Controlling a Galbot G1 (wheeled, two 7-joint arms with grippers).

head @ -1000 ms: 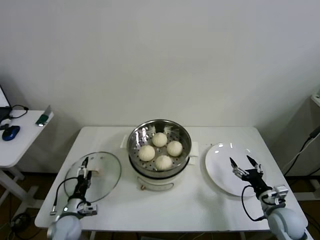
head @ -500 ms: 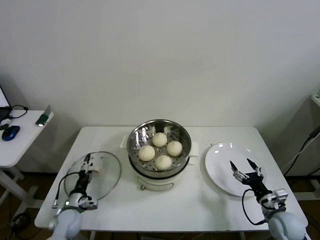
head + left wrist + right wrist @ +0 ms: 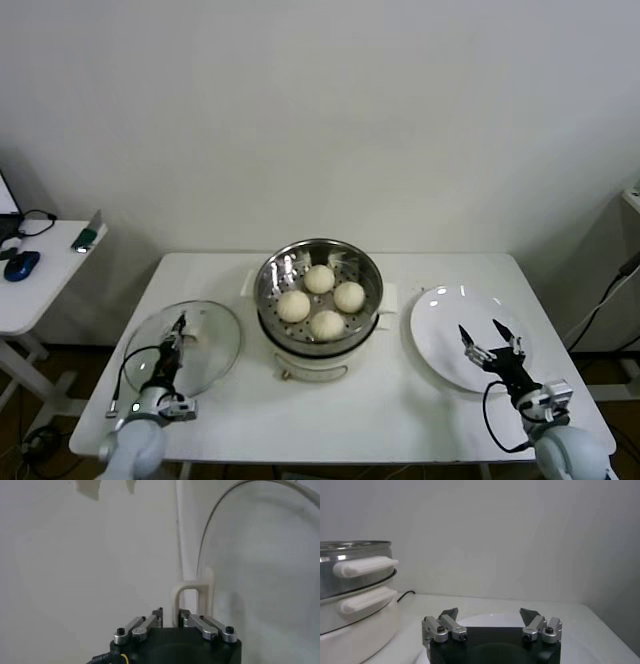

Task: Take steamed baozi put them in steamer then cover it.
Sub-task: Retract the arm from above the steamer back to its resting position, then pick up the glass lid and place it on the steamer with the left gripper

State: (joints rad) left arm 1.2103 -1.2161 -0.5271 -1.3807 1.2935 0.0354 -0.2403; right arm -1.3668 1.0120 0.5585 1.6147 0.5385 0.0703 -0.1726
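Observation:
Several cream-white baozi (image 3: 319, 279) lie on the perforated tray inside the shiny steamer (image 3: 266, 276) at the table's middle. The glass cover (image 3: 212, 352) lies flat on the table to the steamer's left. My left gripper (image 3: 178, 334) is down over its centre. In the left wrist view the jaws of the left gripper (image 3: 170, 614) stand close together with one leg of the cream handle (image 3: 194, 587) pinched between them. My right gripper (image 3: 490, 338) hovers open over the white plate (image 3: 440, 318), nothing between its fingers.
The bare white plate (image 3: 485, 620) lies right of the steamer (image 3: 350, 575). A side table (image 3: 30, 290) with a mouse stands far left. The white wall rises behind the table.
The left gripper's jaws have closed from wide open onto the cover's handle. The right gripper has drawn back slightly toward me and stays open.

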